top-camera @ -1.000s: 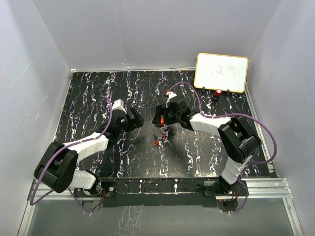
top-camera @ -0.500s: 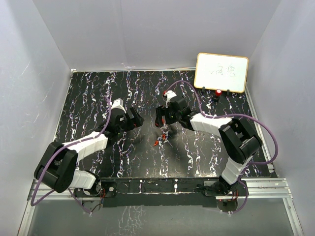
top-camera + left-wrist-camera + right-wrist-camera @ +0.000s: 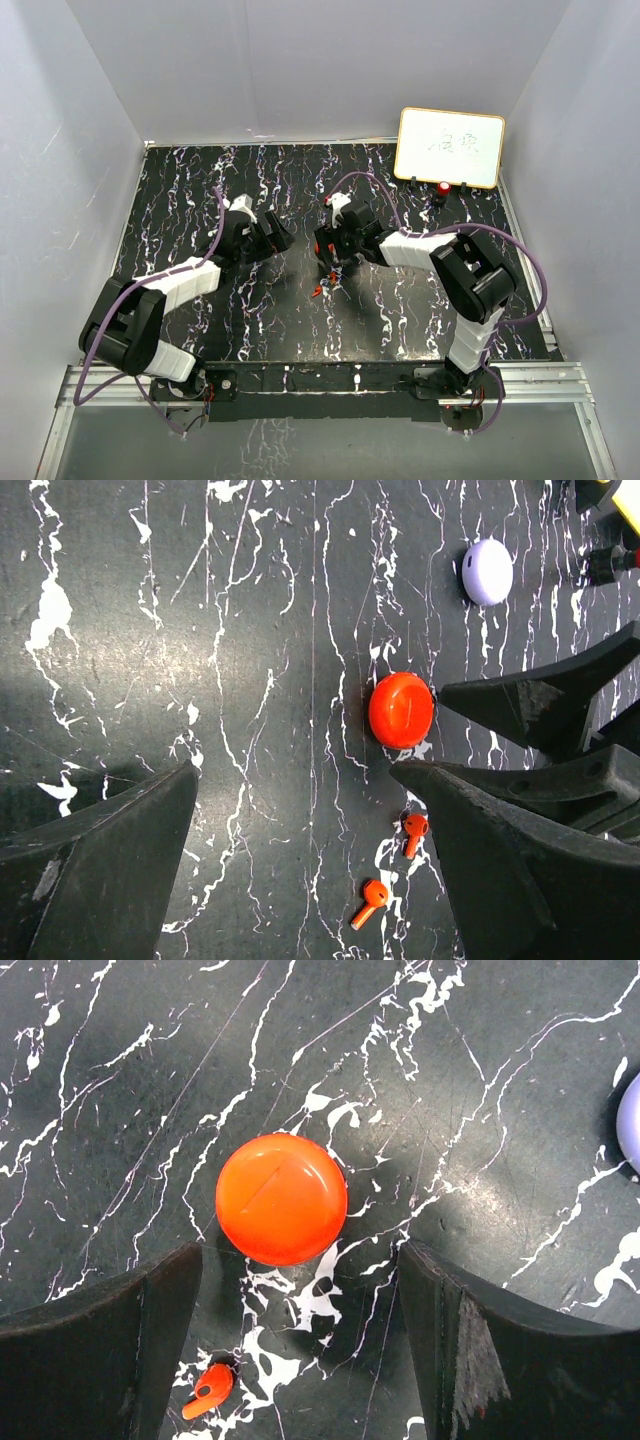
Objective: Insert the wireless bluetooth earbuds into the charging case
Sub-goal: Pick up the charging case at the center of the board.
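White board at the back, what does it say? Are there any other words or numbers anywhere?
White board: some handwriting in the middle, too small and blurred to read.
Red case: no words, only a faint line mark on its lid.
Purple case: no writing shows.
No words or numbers can be seen on anything else in these pictures.
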Available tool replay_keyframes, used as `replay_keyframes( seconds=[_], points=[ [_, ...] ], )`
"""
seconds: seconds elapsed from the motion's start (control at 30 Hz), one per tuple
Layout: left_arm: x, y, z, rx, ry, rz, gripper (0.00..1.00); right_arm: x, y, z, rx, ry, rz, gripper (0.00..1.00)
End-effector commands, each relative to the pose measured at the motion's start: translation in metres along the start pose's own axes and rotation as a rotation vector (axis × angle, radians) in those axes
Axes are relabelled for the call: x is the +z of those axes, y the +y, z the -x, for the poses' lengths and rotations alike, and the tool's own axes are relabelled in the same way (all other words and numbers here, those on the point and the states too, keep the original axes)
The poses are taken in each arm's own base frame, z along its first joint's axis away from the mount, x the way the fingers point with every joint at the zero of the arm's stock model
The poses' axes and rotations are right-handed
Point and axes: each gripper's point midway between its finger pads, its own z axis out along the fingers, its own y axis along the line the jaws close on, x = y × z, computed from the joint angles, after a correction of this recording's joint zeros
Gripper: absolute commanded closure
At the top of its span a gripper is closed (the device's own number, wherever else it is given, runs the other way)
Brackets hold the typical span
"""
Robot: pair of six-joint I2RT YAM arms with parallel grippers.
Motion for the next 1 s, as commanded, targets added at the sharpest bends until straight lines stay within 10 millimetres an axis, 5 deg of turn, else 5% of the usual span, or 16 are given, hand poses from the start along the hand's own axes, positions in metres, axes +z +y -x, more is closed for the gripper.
replay_keyframes(
  seconds=[0.0,0.73,0.97],
  points=[
    [-0.004,-0.015,0.009,-0.005,-0.002,-0.049,0.05,0.006,0.004,0.019,-0.066,-0.048,0.017,0.24],
    [-0.002,-0.005,0.014,-0.017,0.002,-0.029,0.05,0.027,0.009,0.0,-0.15,0.019,-0.028,0.46],
    [0.002,-0.003,0.014,-0.032,0.009,-0.035,0.05,0.022,0.01,0.005,-0.146,-0.011,-0.038,0.68]
  ],
)
